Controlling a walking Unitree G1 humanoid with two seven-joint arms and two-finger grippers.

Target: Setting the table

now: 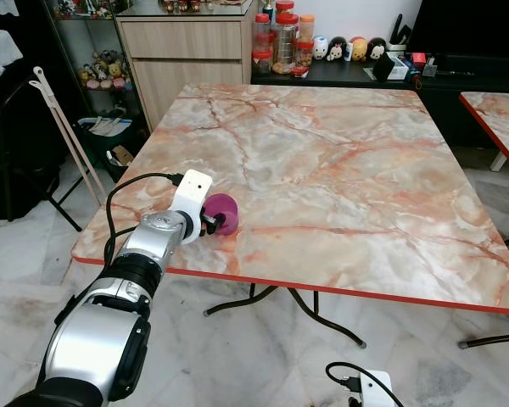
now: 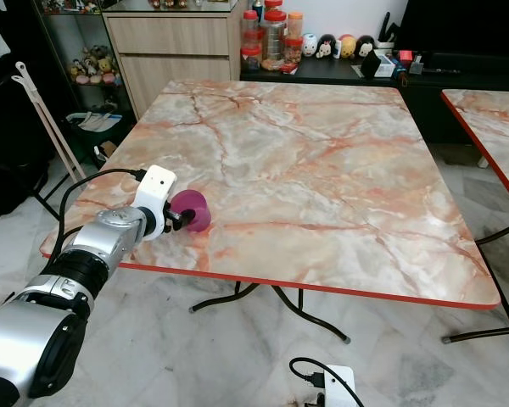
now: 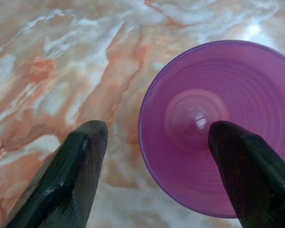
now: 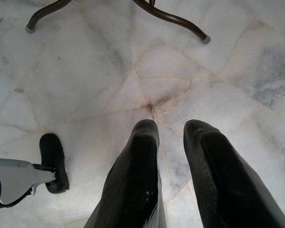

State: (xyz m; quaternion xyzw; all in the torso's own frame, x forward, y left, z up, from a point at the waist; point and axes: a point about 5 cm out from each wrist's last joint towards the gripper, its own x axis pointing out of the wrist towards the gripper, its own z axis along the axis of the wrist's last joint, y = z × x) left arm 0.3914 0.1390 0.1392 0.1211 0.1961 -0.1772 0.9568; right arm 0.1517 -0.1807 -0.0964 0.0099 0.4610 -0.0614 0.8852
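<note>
A purple plastic cup stands upright near the front left edge of the marble table, its mouth turned up beside my left gripper. In the left wrist view that gripper is open. One finger is over bare tabletop and the other is in front of the cup's mouth, with the rim between them. My right gripper hangs idle low over the floor, its fingers nearly together and holding nothing.
The table's red front edge is close to the cup. Jars and small plush toys stand on a dark sideboard behind. A second table is at the right and a folded stand at the left. Table legs cross the tiled floor.
</note>
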